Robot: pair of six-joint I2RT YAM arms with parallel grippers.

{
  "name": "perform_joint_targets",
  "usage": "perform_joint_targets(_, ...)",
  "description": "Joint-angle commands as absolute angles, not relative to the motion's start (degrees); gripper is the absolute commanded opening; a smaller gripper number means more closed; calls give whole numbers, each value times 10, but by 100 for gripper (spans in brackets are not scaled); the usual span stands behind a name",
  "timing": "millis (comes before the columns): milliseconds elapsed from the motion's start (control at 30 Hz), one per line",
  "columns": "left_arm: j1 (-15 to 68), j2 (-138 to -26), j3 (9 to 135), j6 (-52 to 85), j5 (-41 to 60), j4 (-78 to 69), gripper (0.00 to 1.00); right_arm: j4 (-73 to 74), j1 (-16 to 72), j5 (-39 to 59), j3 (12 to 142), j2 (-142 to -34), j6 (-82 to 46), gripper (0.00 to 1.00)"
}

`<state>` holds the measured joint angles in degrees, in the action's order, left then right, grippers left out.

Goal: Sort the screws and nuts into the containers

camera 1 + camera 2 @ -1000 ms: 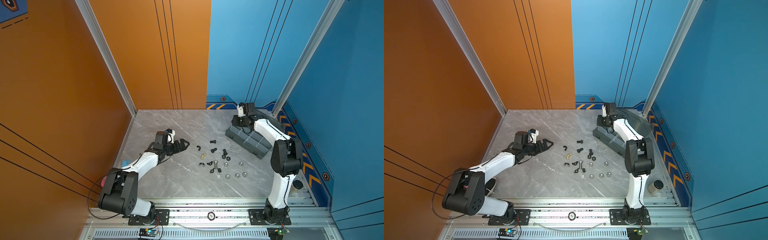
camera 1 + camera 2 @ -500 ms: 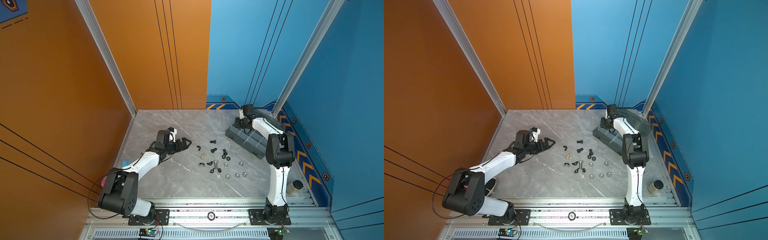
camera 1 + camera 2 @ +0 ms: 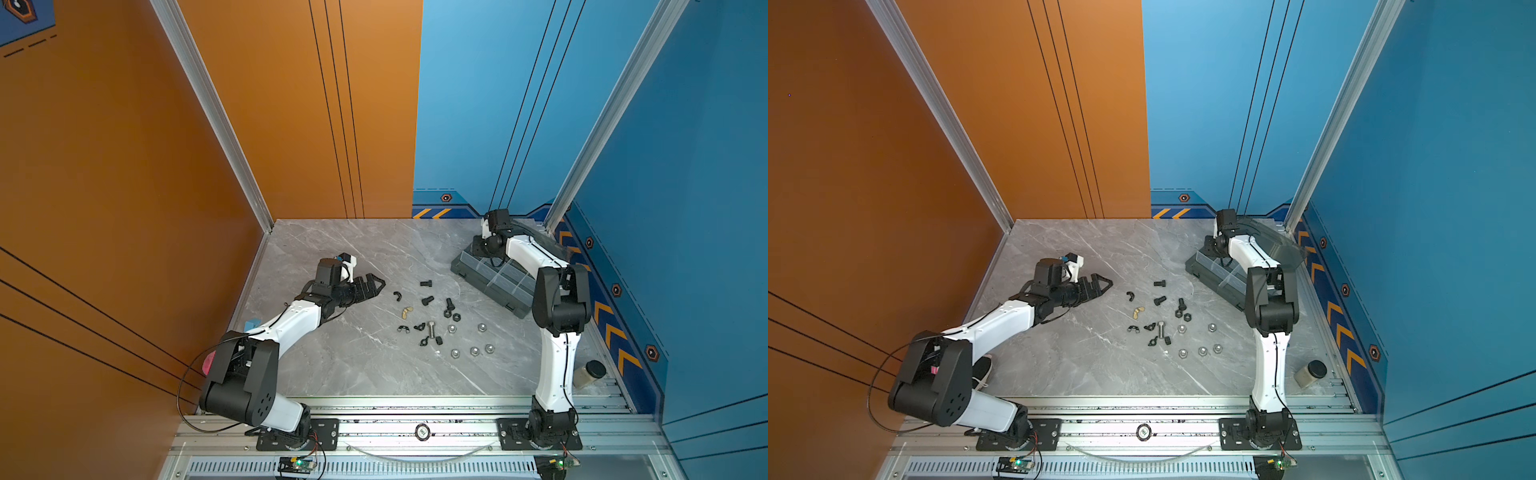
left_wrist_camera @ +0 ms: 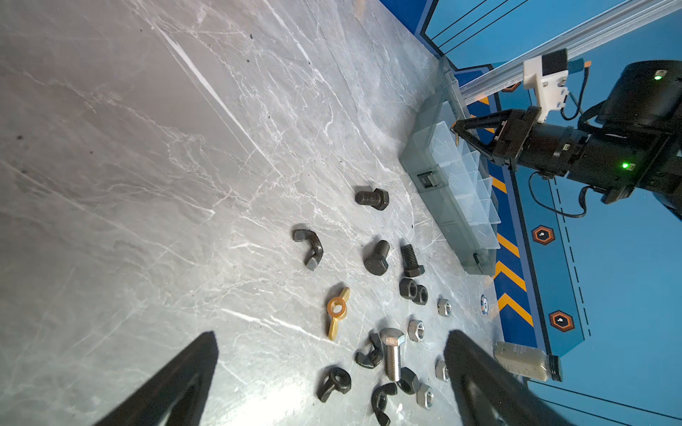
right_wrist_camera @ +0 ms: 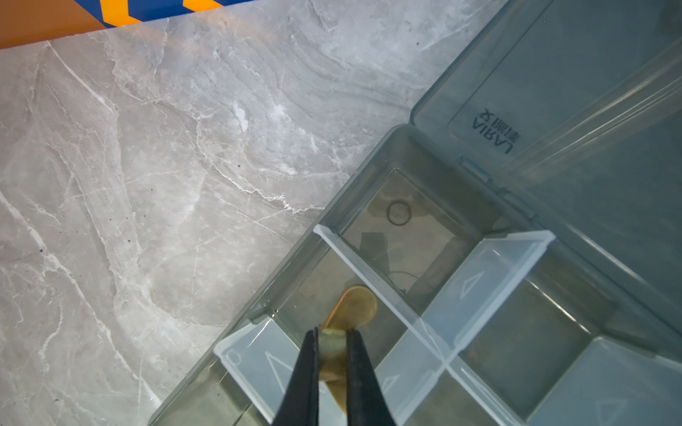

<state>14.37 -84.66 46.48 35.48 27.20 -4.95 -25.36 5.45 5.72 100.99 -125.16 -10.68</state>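
**Grey marble tabletop: brass wing nut gripped over the organiser box**

A brass wing nut (image 5: pixel 355 305) is pinched at its middle by the right gripper (image 5: pixel 332 333). The two black fingers (image 5: pixel 304 365) are pressed in on it from both sides, and one wing sticks out past the tips. The nut hangs over an end compartment of the smoky-grey organiser box (image 5: pixel 369 184), on the side away from the hinge. Whether it touches that compartment's floor cannot be told. Pale dividers (image 5: pixel 369 274) wall the compartment off from its neighbours, and the tinted lid (image 5: pixel 553 85) lies folded open behind.

In both top views the box (image 3: pixel 482 286) stands slanted at the far right of the table (image 3: pixel 353 374), with the right arm bent over it.

The rest of the hardware lies loose in the middle of the table:
- Three stubby black bolts (image 3: pixel 427 300) lie nearest the box.
- A silver hex-head bolt (image 3: pixel 432 329) lies among black wing nuts (image 3: pixel 403 329) and black hex nuts (image 3: pixel 456 317).
- A second brass wing nut (image 3: pixel 407 311) lies just left of the bolts.
- Five silver hex nuts (image 3: pixel 474 351) are scattered toward the front right.

Left of the pile, the left gripper (image 3: pixel 379 284) is low over the marble and points at the hardware. Its fingers (image 4: pixel 177 380) are spread wide, holding nothing and touching none of the parts.

A small dark-capped jar (image 3: pixel 588 374) stands upright at the table's front right edge, beside the right arm.
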Motion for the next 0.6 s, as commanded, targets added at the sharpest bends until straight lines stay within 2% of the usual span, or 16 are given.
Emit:
perform_joint_targets(0, 150, -854, 483, 354, 272, -49, 98, -276, 53, 47, 1026, -1256, -100, 8)
perform_joint_targets(100, 151, -854, 483, 353, 273, -47, 98, -278, 53, 46, 1026, -1254, -101, 14)
perform_joint_targets(300, 151, -851, 482, 351, 271, -46, 98, -281, 53, 54, 1026, -1236, -97, 33)
perform_joint_targets(567, 152, -841, 485, 350, 271, -33, 98, -301, 54, 115, 1015, -1159, -99, 41)
